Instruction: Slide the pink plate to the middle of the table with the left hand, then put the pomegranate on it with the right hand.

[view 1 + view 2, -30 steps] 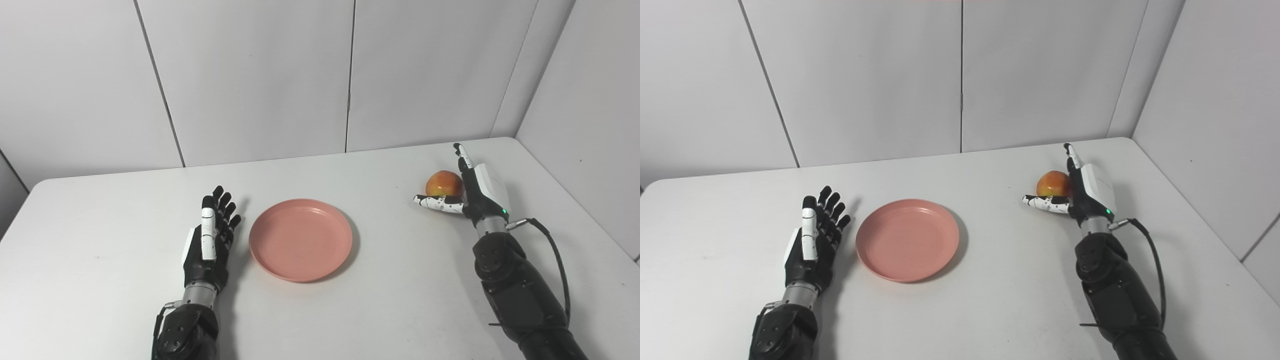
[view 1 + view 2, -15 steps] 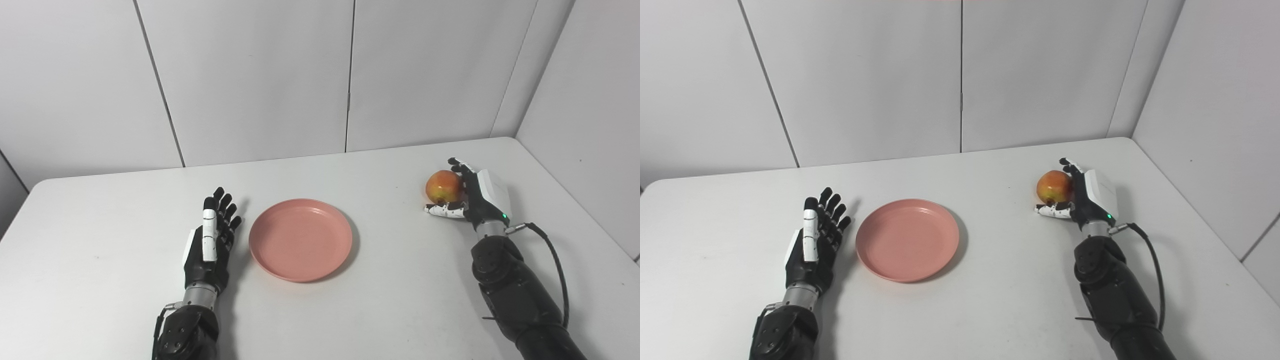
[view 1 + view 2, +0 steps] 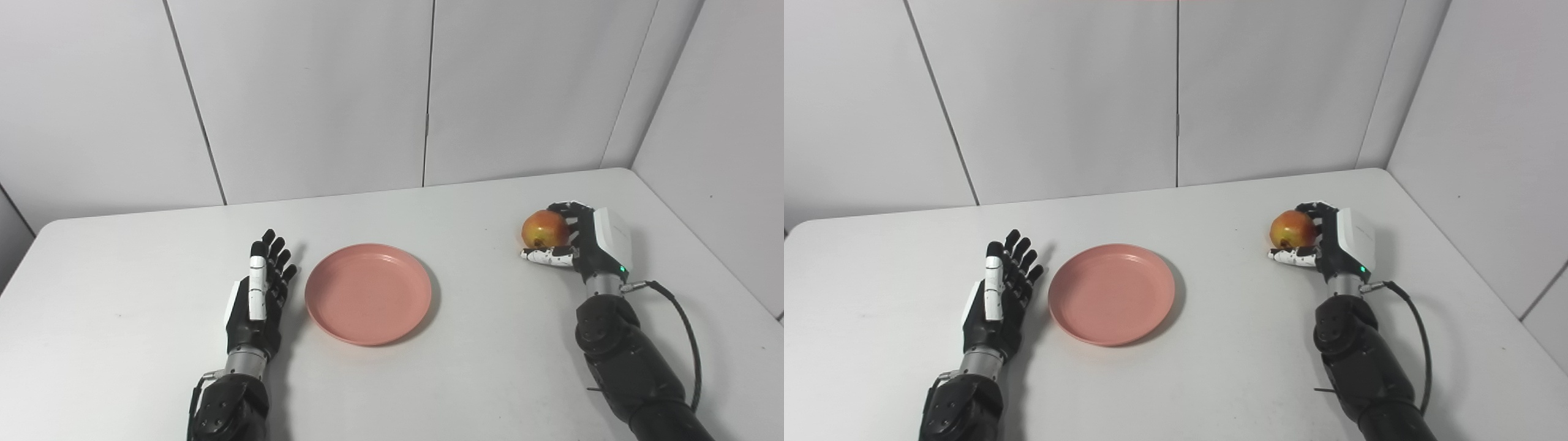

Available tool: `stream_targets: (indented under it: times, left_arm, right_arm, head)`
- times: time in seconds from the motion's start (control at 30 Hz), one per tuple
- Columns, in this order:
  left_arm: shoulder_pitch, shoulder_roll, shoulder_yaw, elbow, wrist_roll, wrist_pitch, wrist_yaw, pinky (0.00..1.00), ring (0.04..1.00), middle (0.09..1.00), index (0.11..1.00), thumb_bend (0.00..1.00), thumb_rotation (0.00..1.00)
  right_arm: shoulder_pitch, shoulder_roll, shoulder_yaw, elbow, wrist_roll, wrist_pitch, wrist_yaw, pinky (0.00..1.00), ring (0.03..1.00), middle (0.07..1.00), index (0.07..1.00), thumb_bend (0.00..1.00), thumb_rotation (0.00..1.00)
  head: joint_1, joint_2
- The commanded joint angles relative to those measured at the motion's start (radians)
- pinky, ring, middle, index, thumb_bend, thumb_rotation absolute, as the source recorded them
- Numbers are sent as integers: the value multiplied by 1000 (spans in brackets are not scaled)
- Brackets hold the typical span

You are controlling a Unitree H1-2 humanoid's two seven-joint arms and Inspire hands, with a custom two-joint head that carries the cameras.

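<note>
The pink plate [image 3: 368,293] lies flat near the middle of the white table [image 3: 122,294]. My left hand [image 3: 257,297] rests just left of its rim, open, fingers straight and apart from the plate. At the right side sits the red-yellow pomegranate [image 3: 543,228]. My right hand [image 3: 582,245] wraps it from the right: fingers curl over its top and far side, the thumb lies under its front. The fruit looks at table level; whether it touches the surface is hidden by the thumb.
Grey wall panels [image 3: 306,92] stand behind the table and along its right side. The table's right edge [image 3: 704,245] runs close to my right arm, whose black cable [image 3: 686,318] loops beside the forearm.
My right hand's fingers, straight up a second ago, have curled down over the pomegranate, and the thumb has drawn in under it. Left hand and plate have stayed put.
</note>
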Motion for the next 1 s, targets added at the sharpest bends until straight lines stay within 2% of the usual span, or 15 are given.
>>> stream_targets:
  times: [0.0,0.13,0.27,0.47,0.53,0.8,0.97]
  left_arm:
    - [-35,-10,-2,-27,-7,-32,-3,974,998,1000,991,654,973]
    - [-35,-16,-7,-26,5,-37,4,972,999,1000,996,648,984]
    - [-32,-24,-12,-29,12,-33,11,972,997,1000,996,649,984]
    - [-35,-29,-20,-26,6,-35,5,998,1000,1000,1000,651,999]
    - [-37,-31,-22,-27,4,-33,3,1000,1000,1000,1000,651,1000]
    - [-37,-58,-30,-40,34,-30,43,985,1000,1000,1000,640,999]
    - [-42,-65,-40,-41,65,-30,68,981,1000,1000,1000,634,1000]
  right_arm:
    - [-46,-14,-7,-24,-6,-55,-44,430,498,463,529,517,0]
    - [-41,-13,-10,-47,-8,-73,-58,426,492,464,529,517,0]
    - [-38,-10,-10,-70,-5,-127,-86,424,485,463,531,518,0]
    - [-21,2,-1,-184,-16,-151,-71,389,467,460,534,517,0]
    - [-16,9,0,-219,-7,-164,-55,383,463,458,535,516,0]
    - [24,54,13,-425,5,-129,47,377,444,450,541,514,0]
    - [44,80,20,-512,26,-143,109,376,441,452,538,515,0]
  head:
    - [0,-1]
    - [18,-1]
    - [35,-4]
    - [58,-1]
    - [66,0]
    - [113,9]
    - [145,11]
